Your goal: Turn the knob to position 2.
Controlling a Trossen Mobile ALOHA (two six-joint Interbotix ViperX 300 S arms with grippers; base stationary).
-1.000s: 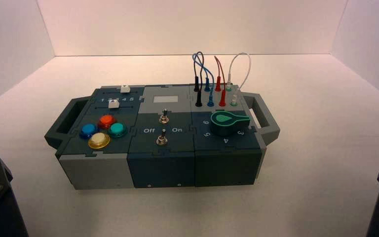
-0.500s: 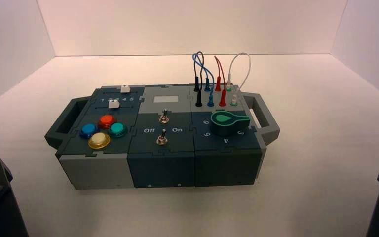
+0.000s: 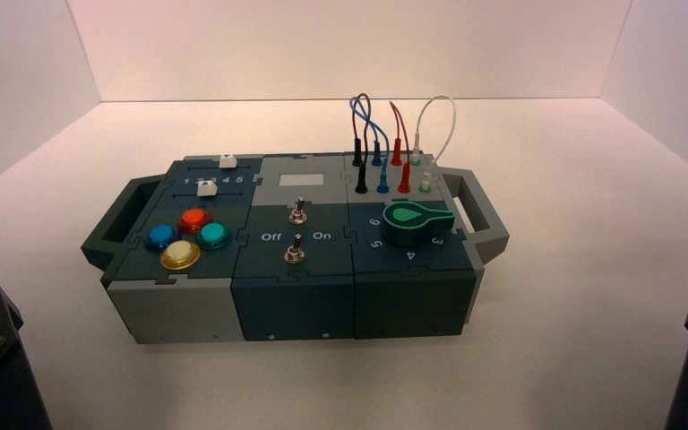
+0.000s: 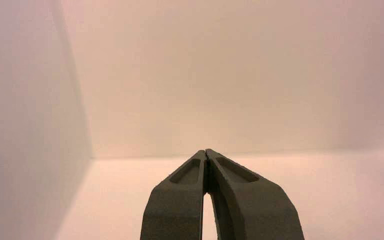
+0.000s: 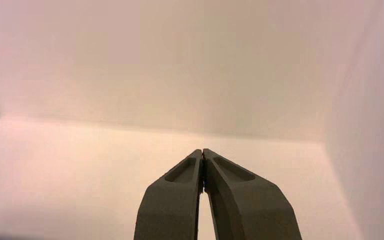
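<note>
closed and empty, my right gripper (image 5: pixel 203 151) waits off the box's right side, nearer than my parked left gripper (image 4: pixel 205 151). from it, the round dark-green knob with a lighter teardrop top (image 3: pixel 406 224) lies forward and leftward, on the box's right section, its pointer arm reaching rightward.

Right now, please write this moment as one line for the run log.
left gripper: shut, parked near left | right gripper: shut, parked near right | green knob: right part of box, untouched

Lab-like booth, pale walls (image 3: pixel 349 49), pale tabletop (image 3: pixel 555 340)
</note>
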